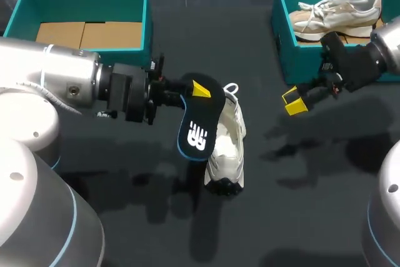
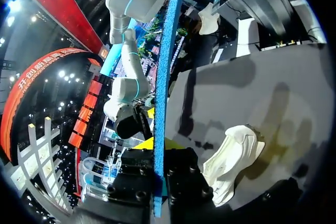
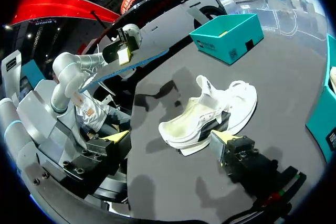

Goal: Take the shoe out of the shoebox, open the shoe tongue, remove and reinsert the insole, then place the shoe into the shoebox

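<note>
Insole [image 1: 199, 130] was out! The left gripper [image 1: 195, 89] had it pinched at one end, black face up, hanging just over the white sneaker [image 1: 226, 148] sitting mid-table [image 1: 300, 186]. The right gripper [image 1: 294, 101] hovered with fingers spread wide, just beside the teal shoebox [image 1: 282, 35] that held a second sneaker [image 1: 337, 12].

Our left gripper [image 1: 195, 92] shows us just one yellow tip, since the other finger is hidden behind the insole [image 1: 199, 126], which also covers one side of the shoe [image 1: 228, 148]. From the left wrist we only get the insole edge-on. Our right arm [image 1: 359, 60] blocks a corner of the right shoebox [image 1: 284, 42] and part of the second shoe [image 1: 337, 10] — that box runs off the edge too
</note>
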You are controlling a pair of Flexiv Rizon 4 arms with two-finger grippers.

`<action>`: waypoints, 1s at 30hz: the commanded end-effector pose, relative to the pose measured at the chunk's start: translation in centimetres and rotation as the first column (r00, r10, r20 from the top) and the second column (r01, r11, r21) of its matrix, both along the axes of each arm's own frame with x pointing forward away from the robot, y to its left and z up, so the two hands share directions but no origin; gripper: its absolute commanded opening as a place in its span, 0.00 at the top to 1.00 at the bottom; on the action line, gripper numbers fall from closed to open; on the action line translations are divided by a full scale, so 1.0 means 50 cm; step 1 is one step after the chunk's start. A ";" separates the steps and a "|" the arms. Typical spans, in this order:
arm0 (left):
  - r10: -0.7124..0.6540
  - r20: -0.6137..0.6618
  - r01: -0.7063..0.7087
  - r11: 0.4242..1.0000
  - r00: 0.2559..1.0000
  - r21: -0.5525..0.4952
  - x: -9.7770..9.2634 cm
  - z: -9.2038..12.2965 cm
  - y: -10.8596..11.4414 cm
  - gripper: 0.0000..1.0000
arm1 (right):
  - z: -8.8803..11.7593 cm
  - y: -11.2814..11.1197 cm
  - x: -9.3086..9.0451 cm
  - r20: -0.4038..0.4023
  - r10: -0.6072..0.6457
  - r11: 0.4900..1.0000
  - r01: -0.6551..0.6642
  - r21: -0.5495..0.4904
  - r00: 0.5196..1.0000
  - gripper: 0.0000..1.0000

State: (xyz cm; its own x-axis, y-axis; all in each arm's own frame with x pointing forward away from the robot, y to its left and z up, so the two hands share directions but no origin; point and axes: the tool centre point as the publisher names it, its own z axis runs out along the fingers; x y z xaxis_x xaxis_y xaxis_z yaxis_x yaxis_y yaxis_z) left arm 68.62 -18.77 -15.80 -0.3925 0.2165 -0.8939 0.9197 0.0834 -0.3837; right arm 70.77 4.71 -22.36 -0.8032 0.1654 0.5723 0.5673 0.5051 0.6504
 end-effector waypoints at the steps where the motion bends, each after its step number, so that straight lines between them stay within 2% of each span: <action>1: 0.021 -0.025 -0.020 1.000 0.999 0.014 -0.015 -0.002 -0.005 1.00 | 0.007 0.002 0.000 -0.003 0.010 1.000 -0.010 -0.023 1.000 0.00; 2: 0.027 -0.053 -0.026 1.000 0.998 0.017 -0.025 -0.005 -0.011 1.00 | 0.001 0.008 -0.002 0.040 0.070 0.996 -0.067 -0.050 0.997 0.00; 6: 0.047 -0.182 -0.041 0.999 0.982 0.034 -0.059 -0.020 -0.005 1.00 | -0.039 0.006 -0.016 0.172 0.136 0.986 -0.117 -0.115 0.976 0.00; 8: 0.033 -0.309 -0.027 0.999 0.950 0.024 -0.078 -0.023 0.000 1.00 | -0.061 0.012 -0.024 0.240 0.162 0.976 -0.119 -0.183 0.957 0.00; 9: 0.014 -0.379 -0.003 1.000 0.925 0.031 -0.089 -0.020 0.005 1.00 | -0.073 0.016 -0.025 0.238 0.170 0.967 -0.116 -0.226 0.956 0.00; 20: 0.014 -0.379 -0.003 1.000 0.925 0.031 -0.089 -0.020 0.005 1.00 | -0.073 0.016 -0.025 0.238 0.170 0.967 -0.116 -0.226 0.956 0.00; 21: 0.024 -0.437 -0.015 1.000 0.899 0.024 -0.089 -0.027 0.000 1.00 | -0.077 0.026 -0.028 0.279 0.211 0.958 -0.143 -0.247 0.937 0.00; 23: 0.030 -0.489 -0.021 0.999 0.872 0.025 -0.093 -0.041 -0.002 1.00 | -0.099 0.036 -0.031 0.307 0.225 0.943 -0.126 -0.309 0.925 0.00; 28: 0.038 -0.576 -0.037 0.999 0.817 0.013 -0.101 -0.067 0.007 1.00 | -0.150 0.055 -0.040 0.366 0.256 0.937 -0.137 -0.321 0.895 0.00; 30: 0.025 -0.608 -0.030 1.000 0.793 0.002 -0.103 -0.073 0.010 1.00 | -0.163 0.068 -0.048 0.414 0.271 0.933 -0.132 -0.335 0.869 0.00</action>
